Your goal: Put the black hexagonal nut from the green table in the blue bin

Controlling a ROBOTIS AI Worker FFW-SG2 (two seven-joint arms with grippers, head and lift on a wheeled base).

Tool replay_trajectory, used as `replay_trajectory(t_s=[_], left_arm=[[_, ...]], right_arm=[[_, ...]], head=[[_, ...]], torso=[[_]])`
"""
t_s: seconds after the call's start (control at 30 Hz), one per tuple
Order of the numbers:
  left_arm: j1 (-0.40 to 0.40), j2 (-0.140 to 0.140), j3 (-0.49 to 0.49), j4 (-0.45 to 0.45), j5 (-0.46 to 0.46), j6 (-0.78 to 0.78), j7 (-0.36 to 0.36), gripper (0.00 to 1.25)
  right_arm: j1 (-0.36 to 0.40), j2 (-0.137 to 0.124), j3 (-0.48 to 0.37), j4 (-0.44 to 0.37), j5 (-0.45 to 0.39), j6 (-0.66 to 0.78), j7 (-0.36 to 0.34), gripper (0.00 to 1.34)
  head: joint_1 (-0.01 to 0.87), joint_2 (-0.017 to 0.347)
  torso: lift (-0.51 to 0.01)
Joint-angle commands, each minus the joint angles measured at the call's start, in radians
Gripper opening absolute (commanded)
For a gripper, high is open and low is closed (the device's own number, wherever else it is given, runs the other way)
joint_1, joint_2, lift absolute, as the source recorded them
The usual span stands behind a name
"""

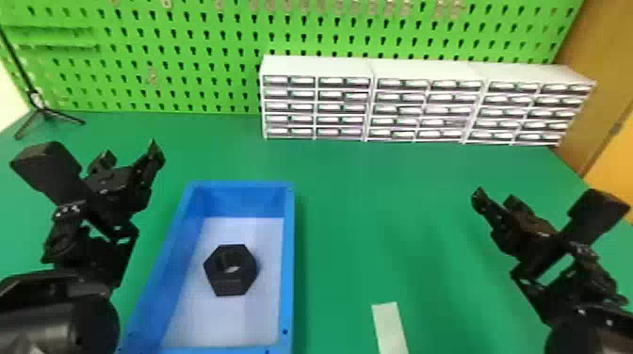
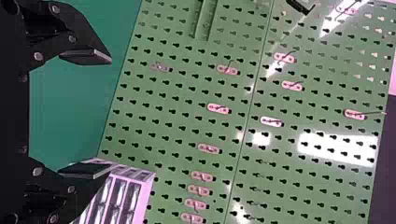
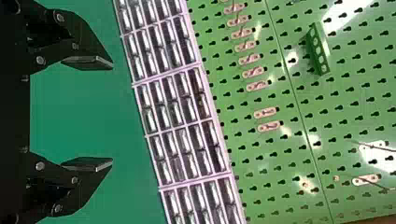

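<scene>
Nut [image 1: 231, 285] inside blue bin [image 1: 288, 263], clear of its edges; task judged complete, nothing left. Left fingers [image 2: 86, 56], right fingers [image 3: 88, 62]: open, empty.

The green table [image 1: 358, 207] carries blue bin [image 1: 289, 263], drawers [image 1: 341, 107], strip [image 1: 390, 329], tripod [image 1: 43, 110].

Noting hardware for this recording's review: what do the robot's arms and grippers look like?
The left gripper and right gripper match: black, angular fingers, flat pads, silvery screw heads. The left arm and right arm are black too, with rounded housings.
</scene>
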Motion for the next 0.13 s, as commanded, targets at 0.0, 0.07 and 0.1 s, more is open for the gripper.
replay_trajectory(t_s=[0.0,0.07,0.1], left_arm=[[0.000,0.000,-0.001,0.000,0.000,-0.001,-0.001,0.81],[0.000,0.000,-0.001,0.000,0.000,-0.001,-0.001,0.81],[0.000,0.000,-0.001,0.000,0.000,-0.001,-0.001,0.81]], right_arm=[[-0.006,0.005,0.002,0.010,0.011,-0.013,0.000,0.81],[-0.010,0.008,0.009,0.017,0.029,-0.031,-0.001,0.81],[-0.014,0.011,0.012,0.018,0.040,-0.037,-0.001,0.81]], head=[[0.692,0.008],[0.692,0.008],[0.692,0.008]], torso=[[-0.097],[-0.097],[-0.097]])
